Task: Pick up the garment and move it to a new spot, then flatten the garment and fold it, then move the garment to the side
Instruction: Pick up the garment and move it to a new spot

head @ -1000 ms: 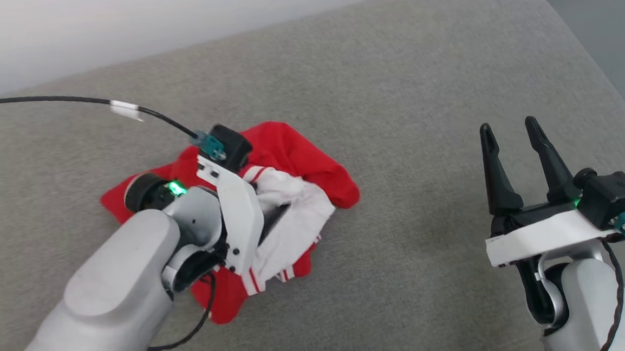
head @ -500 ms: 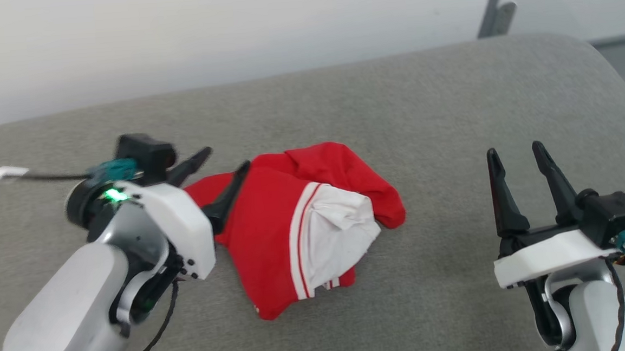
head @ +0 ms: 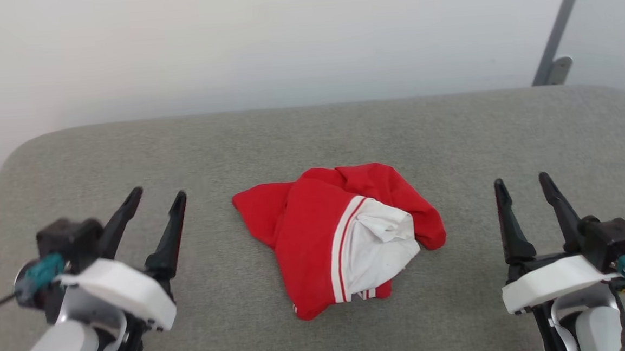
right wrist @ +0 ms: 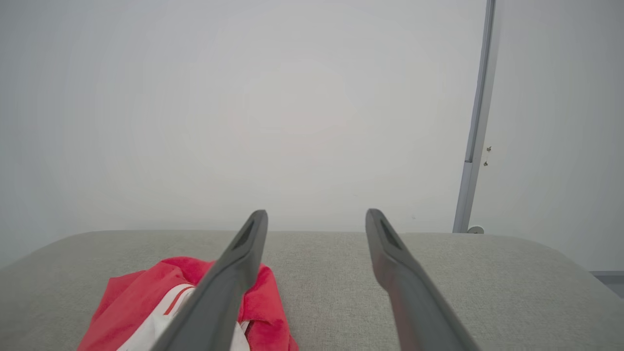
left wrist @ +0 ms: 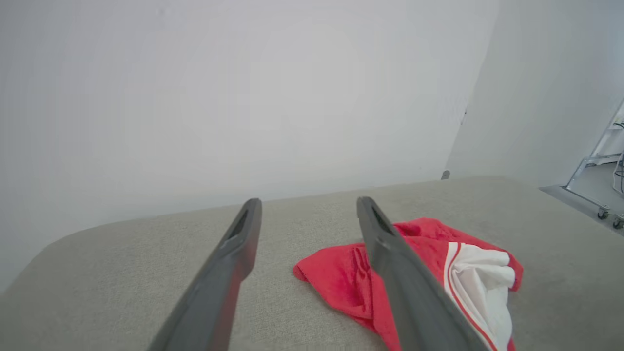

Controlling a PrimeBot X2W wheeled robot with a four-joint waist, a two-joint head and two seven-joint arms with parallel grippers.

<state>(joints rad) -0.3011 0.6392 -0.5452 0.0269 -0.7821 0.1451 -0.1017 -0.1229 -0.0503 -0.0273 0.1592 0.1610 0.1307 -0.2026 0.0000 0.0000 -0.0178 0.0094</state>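
The garment point(head: 316, 229) is a red T-shirt with a white sleeve, lying crumpled in a heap at the middle of the grey cushioned surface point(head: 310, 137). It also lies to the right in the left wrist view as the garment point(left wrist: 341, 282), and at the lower left in the right wrist view as the garment point(right wrist: 136, 297). My left gripper point(head: 157, 195) stands open at the lower left, apart from the cloth and empty. On the other side my right gripper point(head: 523, 180) is open too, with nothing between its fingers.
A white wall point(head: 228, 45) rises behind the surface. A grey metal post point(head: 558, 30) stands at the back right. The surface's rounded left edge point(head: 3, 167) falls away near my left arm. A wheeled metal frame point(left wrist: 602, 165) stands far right in the left wrist view.
My left gripper has let go of the garment and drawn back to the lower left. The garment lies dropped in a heap. The head camera has tilted up, shifting the whole picture.
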